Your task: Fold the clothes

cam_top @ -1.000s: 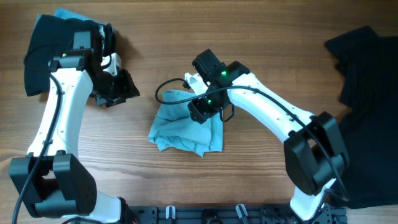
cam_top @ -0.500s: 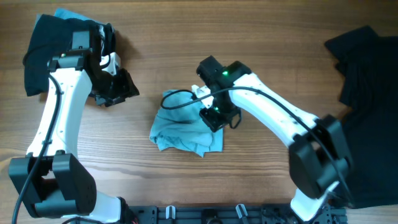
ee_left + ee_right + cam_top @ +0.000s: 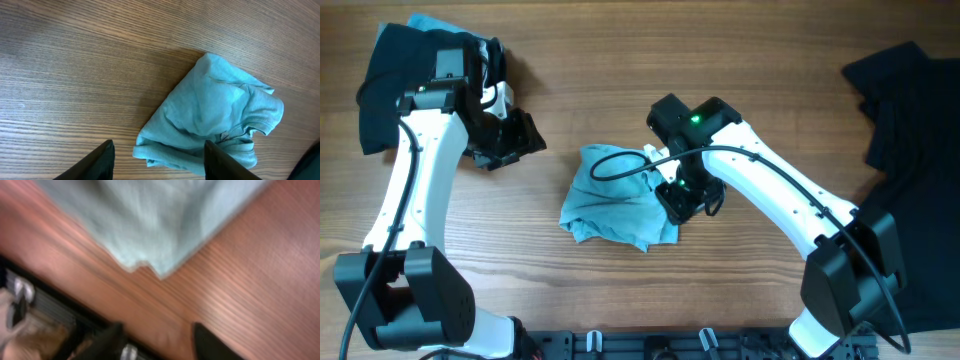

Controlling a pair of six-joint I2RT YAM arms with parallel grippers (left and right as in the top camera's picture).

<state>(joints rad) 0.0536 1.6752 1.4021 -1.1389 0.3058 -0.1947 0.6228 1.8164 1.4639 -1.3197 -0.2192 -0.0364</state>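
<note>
The light-blue T-shirt [image 3: 610, 205] lies bunched in a rough heap at the table's middle; it also shows in the left wrist view [image 3: 210, 115] and, blurred, in the right wrist view [image 3: 150, 220]. My right gripper [image 3: 685, 200] is at the heap's right edge, open, with bare wood between its fingers [image 3: 157, 342]. My left gripper [image 3: 510, 145] hovers left of the heap, open and empty [image 3: 157, 162]. A black garment [image 3: 395, 75] lies at the far left, and a large black garment [image 3: 910, 150] at the right.
A bit of light-blue cloth [image 3: 425, 22] peeks from under the far-left black garment. A black rail [image 3: 670, 345] runs along the table's front edge. Bare wood lies between the heap and the right black garment.
My right gripper has moved right and toward the front, from the heap's top to its right edge. The heap's upper part has shifted slightly. The left arm has not moved.
</note>
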